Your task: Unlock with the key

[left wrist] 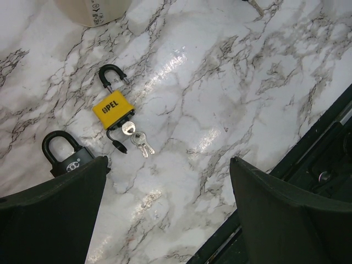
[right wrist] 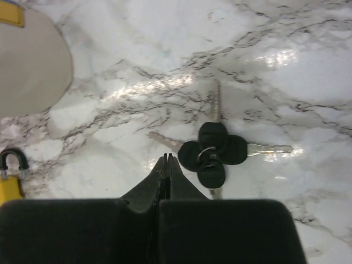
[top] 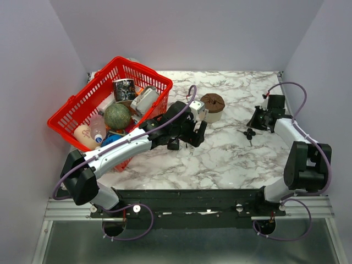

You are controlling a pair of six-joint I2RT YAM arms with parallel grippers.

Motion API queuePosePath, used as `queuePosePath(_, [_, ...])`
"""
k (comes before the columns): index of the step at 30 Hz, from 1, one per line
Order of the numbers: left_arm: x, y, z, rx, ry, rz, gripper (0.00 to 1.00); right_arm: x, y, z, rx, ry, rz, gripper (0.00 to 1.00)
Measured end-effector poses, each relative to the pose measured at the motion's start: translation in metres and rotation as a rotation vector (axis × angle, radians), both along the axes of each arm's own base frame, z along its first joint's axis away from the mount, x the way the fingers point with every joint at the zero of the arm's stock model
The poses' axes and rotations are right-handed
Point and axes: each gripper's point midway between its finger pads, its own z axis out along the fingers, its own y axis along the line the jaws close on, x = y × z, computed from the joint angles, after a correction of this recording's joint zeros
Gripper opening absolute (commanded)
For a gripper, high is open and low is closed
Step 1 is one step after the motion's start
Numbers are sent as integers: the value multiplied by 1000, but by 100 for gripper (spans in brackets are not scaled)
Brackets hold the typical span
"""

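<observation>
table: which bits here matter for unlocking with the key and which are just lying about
For the job: black-headed keys; black padlock; yellow padlock (which lock, unclear).
Lying about: red basket and its contents; brown round object.

The word "OPEL" is printed in black capitals on the face of the yellow padlock (left wrist: 113, 110). A small white round emblem is carried on the black padlock (left wrist: 66, 159); its lettering cannot be read. Small black print is seen on the pale container (left wrist: 96, 11), but it is not legible.
</observation>
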Motion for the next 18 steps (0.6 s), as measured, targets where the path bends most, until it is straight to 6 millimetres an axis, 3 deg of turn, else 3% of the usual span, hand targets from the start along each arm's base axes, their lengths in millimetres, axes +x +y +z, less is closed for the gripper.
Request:
queuePosePath(2, [0,-1,1,-3,-2,0,99,-2,9,5,8,-22,27,9])
queuePosePath(3, [1,-1,1,-4,-3,0,99,-3,12,5,8,-26,34,21])
queuePosePath(6, [1,-1,1,-4,-3,0,99,-3,14,4,-7,-24,44,36])
queuePosePath(13, [1,-1,-1,0,0,0,99,6,-8,-20,-104,85,-21,48])
queuePosePath(18, [1,-1,-3,4,3,0,99,9,-20,-33,-157,153,-34,51])
